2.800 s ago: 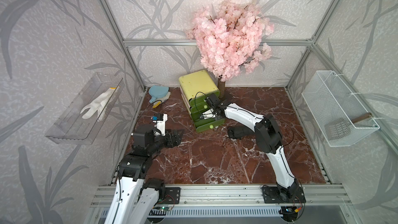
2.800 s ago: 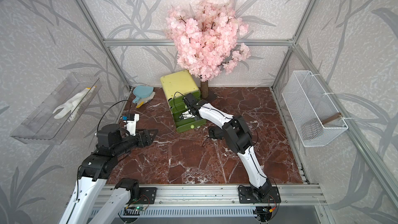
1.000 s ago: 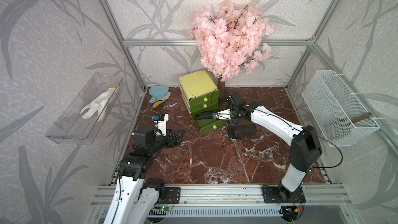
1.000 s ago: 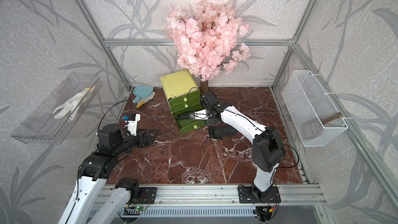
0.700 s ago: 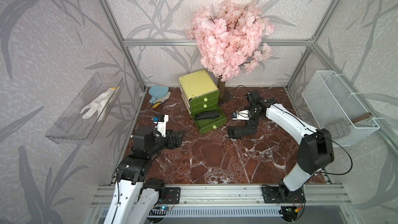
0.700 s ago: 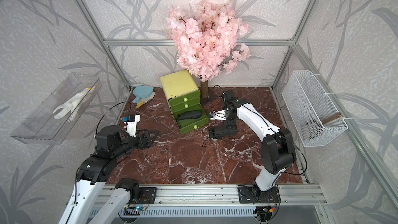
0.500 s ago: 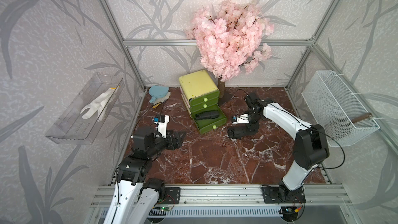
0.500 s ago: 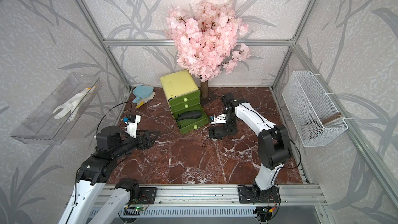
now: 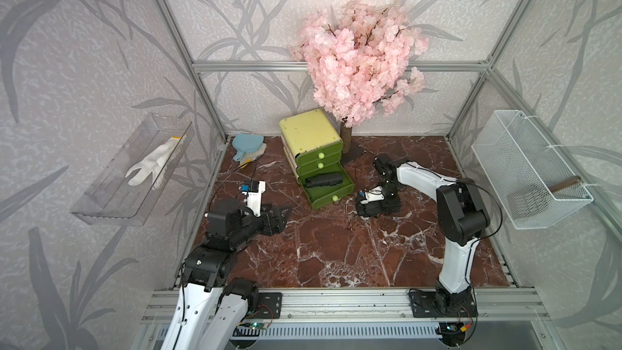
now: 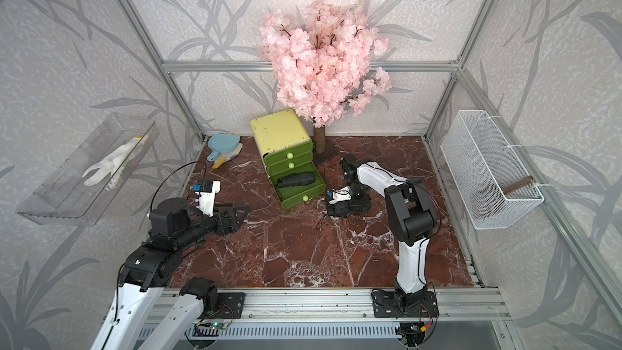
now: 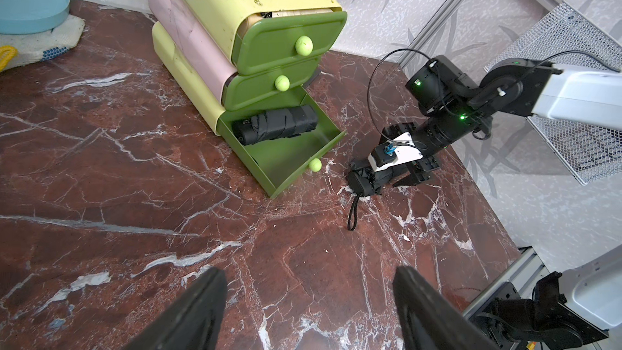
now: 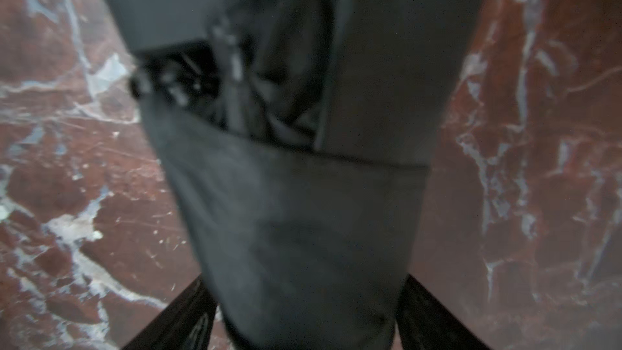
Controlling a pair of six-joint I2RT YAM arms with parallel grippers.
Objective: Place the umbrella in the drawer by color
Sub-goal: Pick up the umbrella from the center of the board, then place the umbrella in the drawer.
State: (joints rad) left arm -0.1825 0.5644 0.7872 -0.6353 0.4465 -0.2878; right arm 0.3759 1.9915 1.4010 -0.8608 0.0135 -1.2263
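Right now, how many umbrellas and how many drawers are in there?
Green drawers: 3 (top drawer, middle drawer, bottom drawer, which is pulled open)
Black umbrellas: 2 (stowed umbrella in the bottom drawer, loose umbrella on the table)
Total: 5

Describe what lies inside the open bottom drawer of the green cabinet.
One folded black umbrella lies across the bottom drawer. Whatever sits further back, beneath the middle drawer, is covered.
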